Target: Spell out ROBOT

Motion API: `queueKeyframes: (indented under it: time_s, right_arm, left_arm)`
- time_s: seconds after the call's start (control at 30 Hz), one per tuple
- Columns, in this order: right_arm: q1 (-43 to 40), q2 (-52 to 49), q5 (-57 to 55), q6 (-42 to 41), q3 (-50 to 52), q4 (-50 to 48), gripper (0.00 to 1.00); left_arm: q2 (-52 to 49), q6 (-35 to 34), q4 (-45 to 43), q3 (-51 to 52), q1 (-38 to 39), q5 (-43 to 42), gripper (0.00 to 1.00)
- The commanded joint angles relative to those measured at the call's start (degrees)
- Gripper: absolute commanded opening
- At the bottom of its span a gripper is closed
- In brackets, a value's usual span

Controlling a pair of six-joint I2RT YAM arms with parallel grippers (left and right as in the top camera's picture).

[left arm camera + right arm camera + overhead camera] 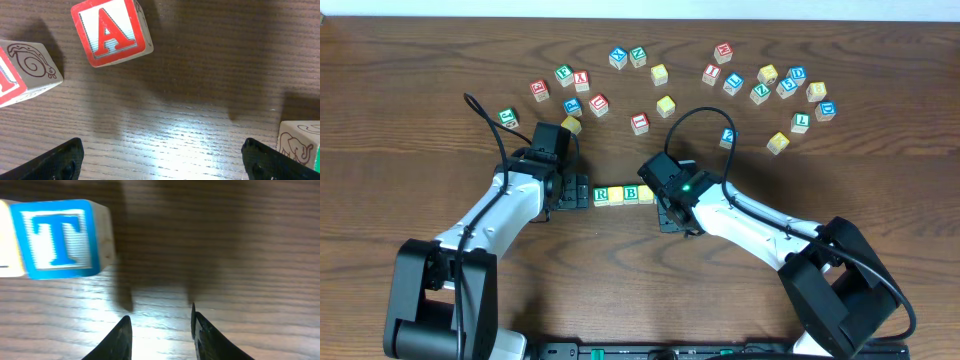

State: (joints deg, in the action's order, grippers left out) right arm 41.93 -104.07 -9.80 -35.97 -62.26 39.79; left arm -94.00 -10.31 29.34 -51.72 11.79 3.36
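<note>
Dark, streaky wood-grain counter (440, 40), and small cube-shaped letter blocks on it, pale wood with printed faces and coloured borders. Loose blocks (659, 73) lie in an arc along the far side. The row (624, 194) sits mid-counter between the two arms, blocks touching side by side. A green R (602, 195) can be read, then a pale top too small to read, then a green B (631, 193), then another pale top. The row's right end disappears under the right wrist.

From the left wrist, the left fingers (64, 159) are spread wide with bare counter between them, gripping nothing. They are matte black, and only the tips show at the bottom corners. Ahead sits a tilted A block (111, 31) with a red letter on a ribbed white panel. At the left edge is a snail block (30, 65), partly cut off, and at the right edge an elephant block (299, 145), also cropped.

From the right wrist, the right fingers (121, 339) are thin dark blades, a narrow gap apart, holding nothing. A T block (60, 237) stands up and left of them, clear of the tips, with a blue letter in a blue frame. Its left face meets a pale block (7, 237) cut off by the frame, letter unreadable.
</note>
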Motion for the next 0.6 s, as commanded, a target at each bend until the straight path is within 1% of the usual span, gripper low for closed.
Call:
queueKeyframes:
  time_s: [0.0,0.23,0.57]
  right_arm:
    - [0.5,1.4,-3.9,-2.5,0.2,0.5,0.34]
    - [0.5,1.4,-8.0,-3.4,0.2,-0.8,0.34]
    - [0.5,1.4,-7.8,-0.7,0.2,-4.7,0.34]
  left_arm:
    - [-0.4,-0.1,0.1,0.6,0.2,0.1,0.99]
    - [-0.4,-0.1,0.1,0.6,0.2,0.1,0.99]
    - [-0.4,-0.1,0.1,0.5,0.2,0.1,0.99]
